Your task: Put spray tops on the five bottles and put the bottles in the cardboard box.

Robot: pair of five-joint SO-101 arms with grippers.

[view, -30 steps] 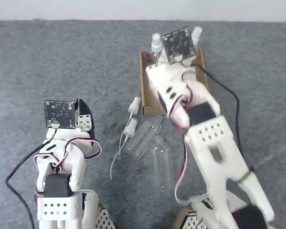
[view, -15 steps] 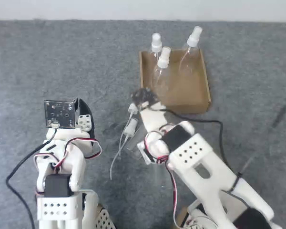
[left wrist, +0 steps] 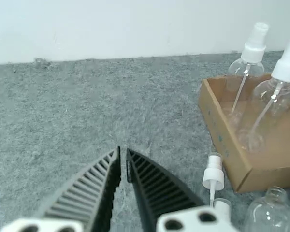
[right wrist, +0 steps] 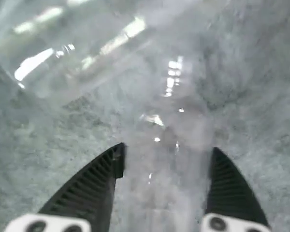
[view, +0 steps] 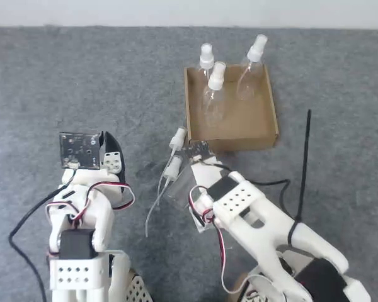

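Soft, even light fell from above on the grey worktop point(view: 69, 82), bright but not harsh. Shadows were faint; one inner wall of the cardboard box point(view: 190, 107) was a shade darker than the rest. The pale wall point(left wrist: 135, 24) behind looked almost white. In the right wrist view, white glare streaked the clear bottle point(right wrist: 87, 48).

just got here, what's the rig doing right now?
Three capped bottles stand in the cardboard box. Two loose spray tops and uncapped bottles lie on the carpet beside it. The right hand is down over one uncapped bottle, open, jaws either side of it. The left hand sits shut, holding nothing.
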